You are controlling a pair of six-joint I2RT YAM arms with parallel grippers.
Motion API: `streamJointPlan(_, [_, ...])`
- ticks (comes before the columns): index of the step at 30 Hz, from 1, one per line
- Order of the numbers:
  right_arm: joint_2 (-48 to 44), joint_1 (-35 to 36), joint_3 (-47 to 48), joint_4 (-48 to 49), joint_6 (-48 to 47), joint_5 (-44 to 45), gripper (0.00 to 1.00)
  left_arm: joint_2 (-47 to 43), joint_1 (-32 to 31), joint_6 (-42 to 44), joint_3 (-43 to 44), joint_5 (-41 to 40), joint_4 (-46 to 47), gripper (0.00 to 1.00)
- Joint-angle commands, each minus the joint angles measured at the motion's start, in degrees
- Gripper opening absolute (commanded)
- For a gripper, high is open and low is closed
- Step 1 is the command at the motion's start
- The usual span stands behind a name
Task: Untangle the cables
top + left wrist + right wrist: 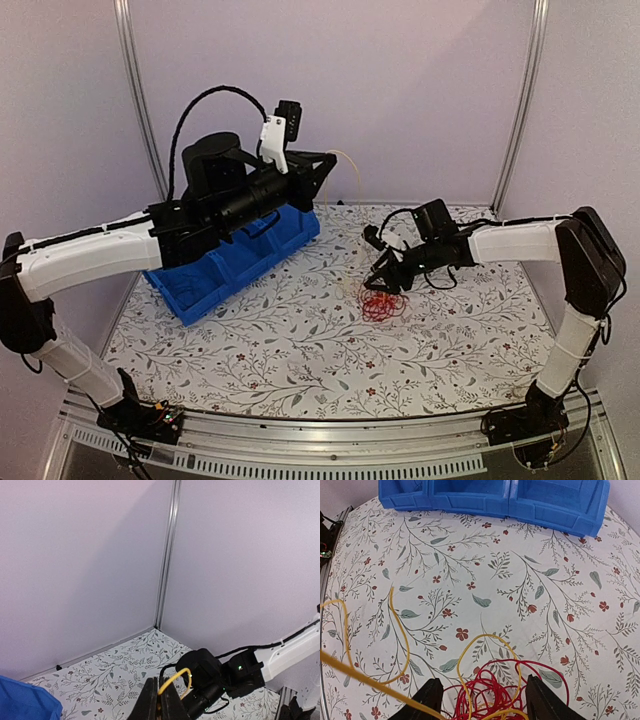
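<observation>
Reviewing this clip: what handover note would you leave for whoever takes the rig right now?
Left gripper: shut on the yellow cable, raised high above the blue bin.
Right gripper: open, low, fingers either side of the red cable bundle on the table.
Done: one stretch of yellow lifted.
Left: yellow loops cross the red ones; the two need separating.
</observation>
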Motion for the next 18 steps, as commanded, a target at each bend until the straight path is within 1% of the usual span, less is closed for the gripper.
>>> streamJointPlan(1, [4.65, -0.22, 0.10, 3.18, 3.12, -0.30, 0.56, -5.27, 0.08, -2.40, 4.44, -5.18, -0.09, 0.00])
streamJointPlan(4, [7.78, -0.62, 0.66, 2.49, 4.05, -0.04, 0.48, -5.90, 0.09, -2.21, 10.41, -6.82, -2.92, 0.00])
streamJointPlan(6, [9.45, -1.52, 1.26, 2.19, 5.16, 0.97, 0.47, -5.62, -0.04, -0.98, 14.71, -6.89, -5.01, 0.00])
streamJointPlan(7, [10.65, -1.97, 2.19, 1.37, 6.30, 0.61, 0.48, -5.71, 0.00, -0.23, 16.56, -6.82, -5.29, 0.00])
streamJointPlan(9, [11.97, -3.29, 3.21, 0.50, 7.77, 0.49, 0.53, -6.17, -0.11, 1.66, 19.43, -7.17, -5.03, 0.00])
streamJointPlan(10, [12.35, -3.73, 3.71, 0.01, 8.68, 0.41, 0.54, -6.35, -0.11, 3.04, 20.96, -7.61, -4.91, 0.00])
streamJointPlan(14, [13.22, -5.20, 4.65, -0.92, 9.84, -0.28, 0.55, -6.74, -0.14, 7.61, 26.61, -9.52, -4.46, 0.00])
streamJointPlan(18, [13.22, -5.83, 5.14, -1.47, 10.14, 0.21, 0.55, -6.23, -0.10, 12.56, 30.49, -12.36, -4.39, 0.00])
